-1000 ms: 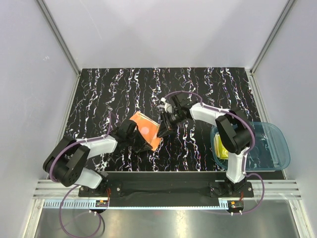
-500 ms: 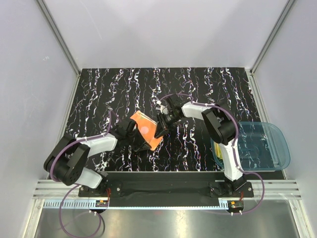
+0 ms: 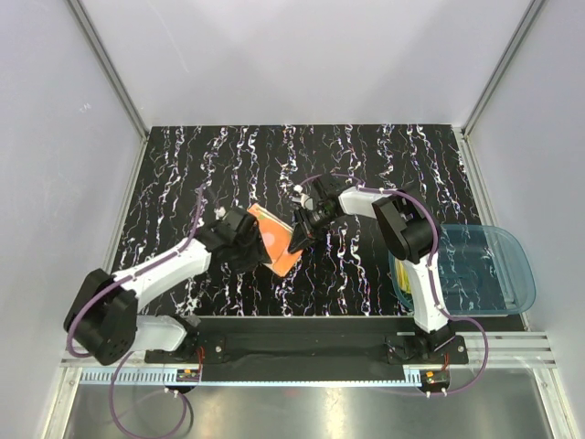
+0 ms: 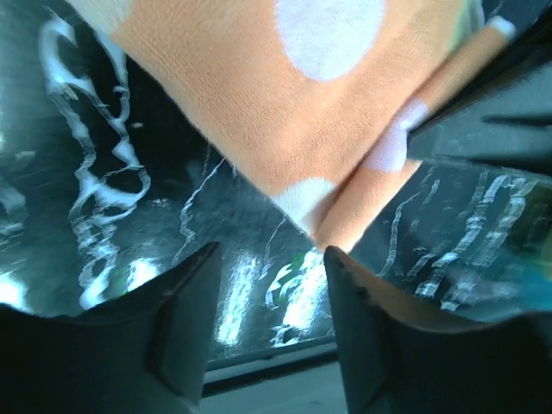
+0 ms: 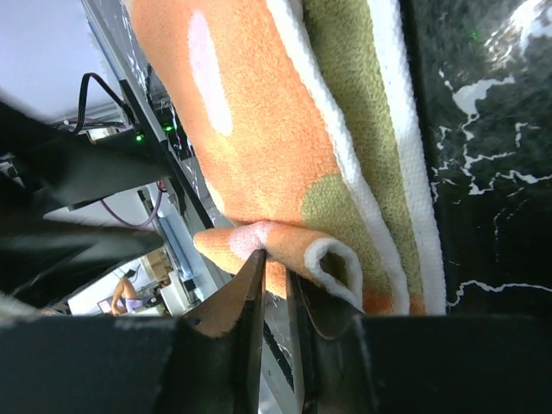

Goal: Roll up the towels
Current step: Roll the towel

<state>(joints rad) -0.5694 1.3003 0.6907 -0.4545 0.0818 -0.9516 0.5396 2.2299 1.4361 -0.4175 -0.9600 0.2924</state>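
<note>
Now, orange towel (image 3: 277, 241): half rolled, left of blue tray (image 3: 512, 265).
Left gripper (image 4: 267, 332): spread, empty, beside the towel.
Right gripper (image 5: 274, 289): pinching the towel's curled edge.

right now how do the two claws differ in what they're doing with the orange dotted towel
The right claw is pinched on a curled corner of the orange polka-dot cloth towel; the left claw stands open, gripping nothing. The right claw is at the towel's right edge, the left at its left. Both are low over the black marbled table.
</note>
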